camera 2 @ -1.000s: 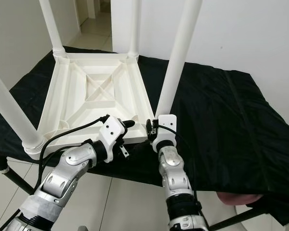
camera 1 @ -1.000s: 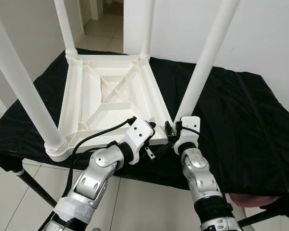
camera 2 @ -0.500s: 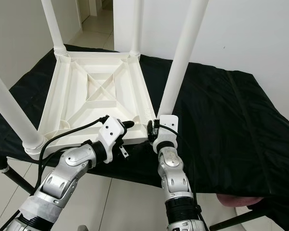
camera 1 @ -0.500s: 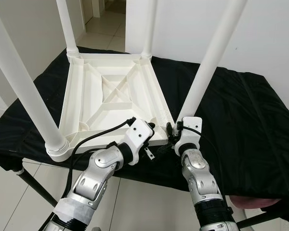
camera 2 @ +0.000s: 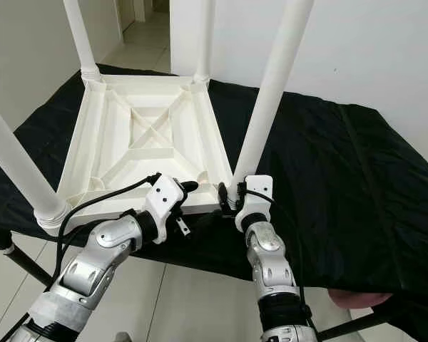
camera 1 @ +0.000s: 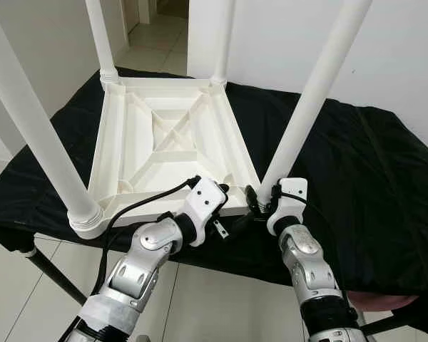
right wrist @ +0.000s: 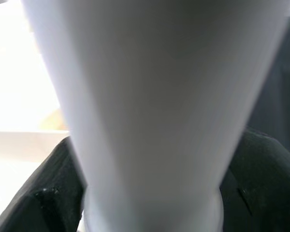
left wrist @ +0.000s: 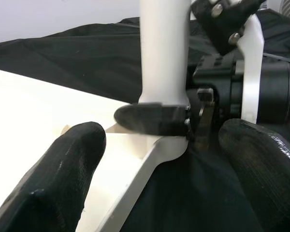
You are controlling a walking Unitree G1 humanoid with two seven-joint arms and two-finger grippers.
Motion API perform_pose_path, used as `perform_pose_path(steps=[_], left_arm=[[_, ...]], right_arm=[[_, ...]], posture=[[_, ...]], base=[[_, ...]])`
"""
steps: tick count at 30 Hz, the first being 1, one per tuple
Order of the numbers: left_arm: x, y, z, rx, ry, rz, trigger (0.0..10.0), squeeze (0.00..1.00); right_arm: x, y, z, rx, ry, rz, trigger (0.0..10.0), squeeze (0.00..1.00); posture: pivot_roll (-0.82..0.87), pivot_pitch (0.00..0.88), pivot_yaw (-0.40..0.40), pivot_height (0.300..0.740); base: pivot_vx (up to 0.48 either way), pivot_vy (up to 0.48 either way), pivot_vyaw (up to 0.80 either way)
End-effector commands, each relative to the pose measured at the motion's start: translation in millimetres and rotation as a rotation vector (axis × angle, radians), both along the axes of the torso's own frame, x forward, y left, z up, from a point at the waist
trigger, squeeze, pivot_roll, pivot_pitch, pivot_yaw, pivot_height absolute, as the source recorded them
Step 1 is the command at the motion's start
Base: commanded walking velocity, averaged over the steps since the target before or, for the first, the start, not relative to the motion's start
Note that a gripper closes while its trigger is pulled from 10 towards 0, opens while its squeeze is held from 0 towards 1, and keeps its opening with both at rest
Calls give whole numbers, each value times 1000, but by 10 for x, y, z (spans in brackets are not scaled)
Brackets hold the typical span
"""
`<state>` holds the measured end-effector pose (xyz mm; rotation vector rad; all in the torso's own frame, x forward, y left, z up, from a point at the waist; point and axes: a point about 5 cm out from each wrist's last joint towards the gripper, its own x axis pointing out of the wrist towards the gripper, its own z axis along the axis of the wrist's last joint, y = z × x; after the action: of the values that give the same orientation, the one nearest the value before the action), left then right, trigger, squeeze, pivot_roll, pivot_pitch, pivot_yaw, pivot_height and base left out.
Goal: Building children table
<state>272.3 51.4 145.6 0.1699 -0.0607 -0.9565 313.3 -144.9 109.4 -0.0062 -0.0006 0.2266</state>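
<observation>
A white plastic children's table (camera 1: 167,135) lies upside down on a black cloth (camera 1: 357,157), its four legs pointing up. My right gripper (camera 1: 261,202) is at the base of the near right leg (camera 1: 310,100), with black fingers (right wrist: 43,203) on both sides of the leg (right wrist: 150,111), shut on it. My left gripper (camera 1: 232,206) is open beside it, and its fingers (left wrist: 63,179) straddle the tabletop's near rim by that corner (left wrist: 159,145). The right gripper's finger (left wrist: 152,119) presses against the leg's foot.
The near left leg (camera 1: 36,135) rises close to my left arm, and two far legs (camera 1: 100,35) stand at the back. The cloth-covered stand ends at a front edge just under my wrists, above the tiled floor (camera 1: 14,292). A pinkish object (camera 1: 385,299) lies low right.
My right wrist has swung a little to the right around the base of the leg. The left gripper stays at the rim. The view has shifted slightly.
</observation>
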Motion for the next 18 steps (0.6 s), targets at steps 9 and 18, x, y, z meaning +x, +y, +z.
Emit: perform_pose_path(steps=[9, 18], left_arm=[[34, 6, 28, 13, -18, 23, 10000, 0], [70, -19, 105, 17, -36, 2, 10000, 0]], right_arm=[[90, -109, 54, -96, -56, 108, 10000, 0], [175, -141, 109, -152, -72, 249, 10000, 0]], posture=[[-19, 0, -53, 740], [-20, 0, -58, 740]], base=[[0, 0, 0], [0, 0, 0]])
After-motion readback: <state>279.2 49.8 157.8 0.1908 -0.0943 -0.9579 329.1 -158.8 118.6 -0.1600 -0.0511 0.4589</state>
